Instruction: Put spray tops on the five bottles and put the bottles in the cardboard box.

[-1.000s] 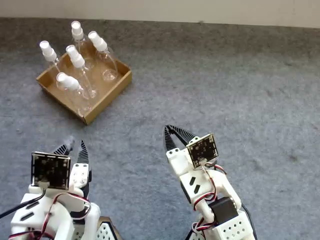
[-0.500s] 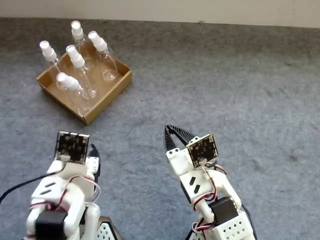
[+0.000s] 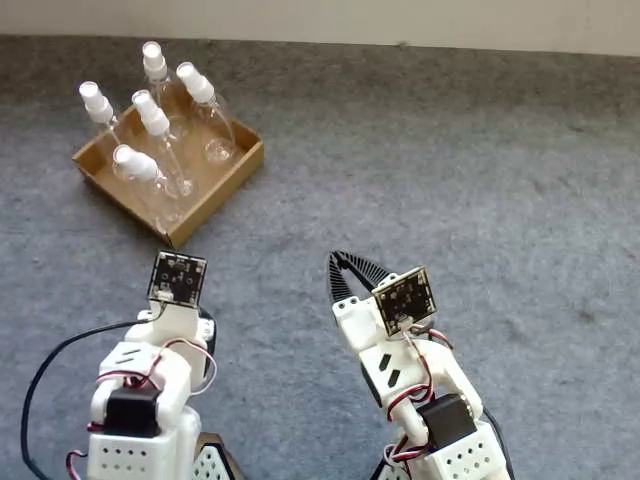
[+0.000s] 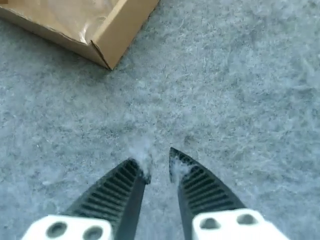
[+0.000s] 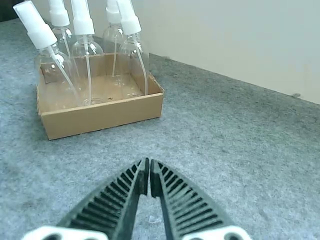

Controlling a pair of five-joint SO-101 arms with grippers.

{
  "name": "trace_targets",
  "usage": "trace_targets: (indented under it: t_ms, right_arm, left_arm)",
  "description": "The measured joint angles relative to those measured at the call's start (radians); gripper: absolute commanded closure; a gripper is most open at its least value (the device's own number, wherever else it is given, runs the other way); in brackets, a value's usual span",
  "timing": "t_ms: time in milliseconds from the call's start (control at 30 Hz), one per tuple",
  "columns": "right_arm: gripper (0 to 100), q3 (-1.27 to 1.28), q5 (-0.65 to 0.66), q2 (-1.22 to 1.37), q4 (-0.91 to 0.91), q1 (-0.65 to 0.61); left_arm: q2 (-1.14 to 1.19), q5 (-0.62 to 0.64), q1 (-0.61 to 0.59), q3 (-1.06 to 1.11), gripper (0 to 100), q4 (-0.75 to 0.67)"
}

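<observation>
Several clear bottles [image 3: 165,140] with white spray tops [image 3: 152,112] stand upright inside the cardboard box [image 3: 215,195] at the table's far left. The right wrist view shows the bottles [image 5: 82,47] in the box [image 5: 100,117] ahead. My right gripper [image 5: 149,172] is shut and empty, low over the grey carpet near the front centre [image 3: 338,262]. My left gripper [image 4: 157,167] hangs just above the carpet, shut and with nothing in it. A corner of the box [image 4: 115,40] lies a short way beyond it. My left arm [image 3: 150,390] is at the front left.
Grey carpet [image 3: 450,180] covers the table, bare across the middle and right. A pale wall [image 5: 240,40] runs along the far edge. A black cable [image 3: 40,380] loops beside the left arm's base.
The left arm's wrist has come down toward the carpet. The right arm, the box and the bottles have not moved.
</observation>
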Motion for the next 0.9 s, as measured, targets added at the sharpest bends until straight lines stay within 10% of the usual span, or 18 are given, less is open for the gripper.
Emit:
trace_targets:
  t_ms: [567, 900]
  right_arm:
    - [99.1, 0.000, 0.000, 0.000, 0.021, 0.011]
    - [99.3, 0.000, 0.000, 0.000, 0.213, 0.249]
  left_arm:
    - [0.002, 0.000, 0.000, 0.098, 99, 0.017]
    - [0.002, 0.000, 0.000, 0.098, 99, 0.049]
